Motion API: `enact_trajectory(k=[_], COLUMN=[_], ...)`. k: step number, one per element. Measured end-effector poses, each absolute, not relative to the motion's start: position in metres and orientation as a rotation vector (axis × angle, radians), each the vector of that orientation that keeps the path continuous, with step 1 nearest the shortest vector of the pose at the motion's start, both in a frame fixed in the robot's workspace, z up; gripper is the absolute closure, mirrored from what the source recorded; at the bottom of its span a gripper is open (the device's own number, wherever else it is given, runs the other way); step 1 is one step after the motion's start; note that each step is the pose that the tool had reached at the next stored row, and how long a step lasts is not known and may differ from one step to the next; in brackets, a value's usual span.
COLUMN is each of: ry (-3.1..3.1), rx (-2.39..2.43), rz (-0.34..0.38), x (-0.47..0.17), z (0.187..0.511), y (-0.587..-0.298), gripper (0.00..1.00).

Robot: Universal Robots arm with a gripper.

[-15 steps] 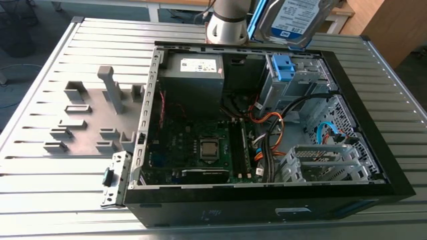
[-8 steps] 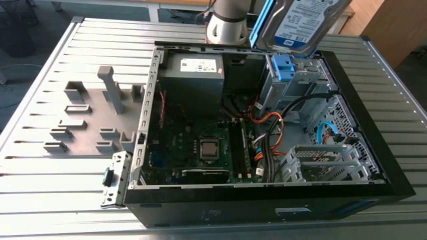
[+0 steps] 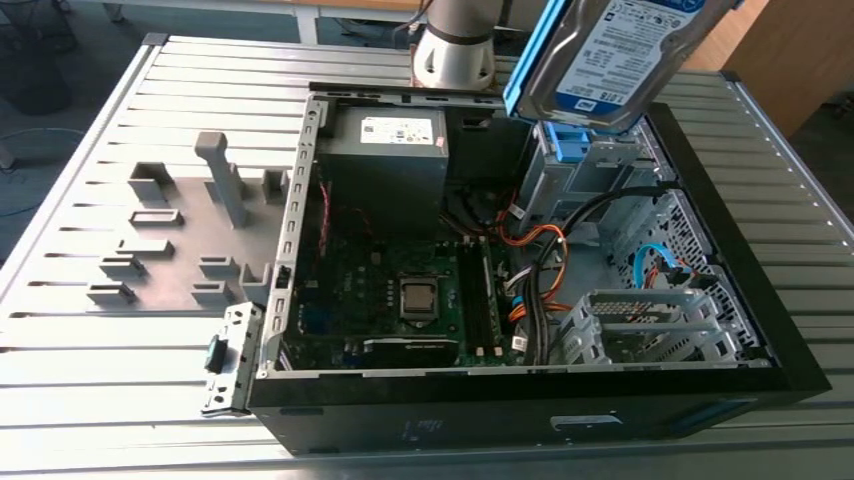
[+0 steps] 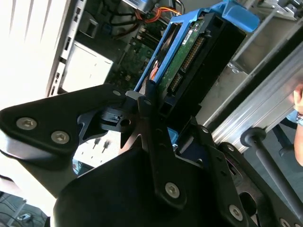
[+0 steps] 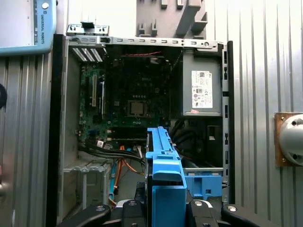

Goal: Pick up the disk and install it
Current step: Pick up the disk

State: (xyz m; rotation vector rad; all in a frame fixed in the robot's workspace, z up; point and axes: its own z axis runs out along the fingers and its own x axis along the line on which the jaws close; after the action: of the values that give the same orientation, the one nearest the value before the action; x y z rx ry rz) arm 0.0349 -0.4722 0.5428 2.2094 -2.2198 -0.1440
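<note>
The disk (image 3: pixel 617 55), a silver-grey drive with a white-and-blue label in a bright blue carrier, hangs tilted in the air above the back right corner of the open computer case (image 3: pixel 534 400). In the second wrist view my gripper (image 4: pixel 156 111) is shut on one end of the disk (image 4: pixel 189 56), black fingers (image 4: pixel 147 101) pressing on its sides. The first wrist view looks down along the carrier's blue edge (image 5: pixel 163 179) into the case, with the gripper (image 5: pixel 163 213) clamped around it. Below the disk is a silver drive cage with a blue latch piece (image 3: pixel 567 150).
Inside the case lie the motherboard (image 3: pixel 400 290), a power supply (image 3: pixel 387 150), orange and black cables (image 3: pixel 534 250) and an empty silver bay (image 3: pixel 654 325). A grey fixture with pegs (image 3: pixel 174 230) lies on the slatted table at the exterior view's left. A hand (image 4: pixel 298 101) shows at the second wrist view's edge.
</note>
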Motion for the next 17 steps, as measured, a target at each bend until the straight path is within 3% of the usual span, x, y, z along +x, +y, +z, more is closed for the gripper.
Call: enact_trajectory(k=[17], ry=[-2.220], rx=[2.209], rz=[-0.144], x=[0.035], z=[0.543], y=[-0.517], gripper=[0.64])
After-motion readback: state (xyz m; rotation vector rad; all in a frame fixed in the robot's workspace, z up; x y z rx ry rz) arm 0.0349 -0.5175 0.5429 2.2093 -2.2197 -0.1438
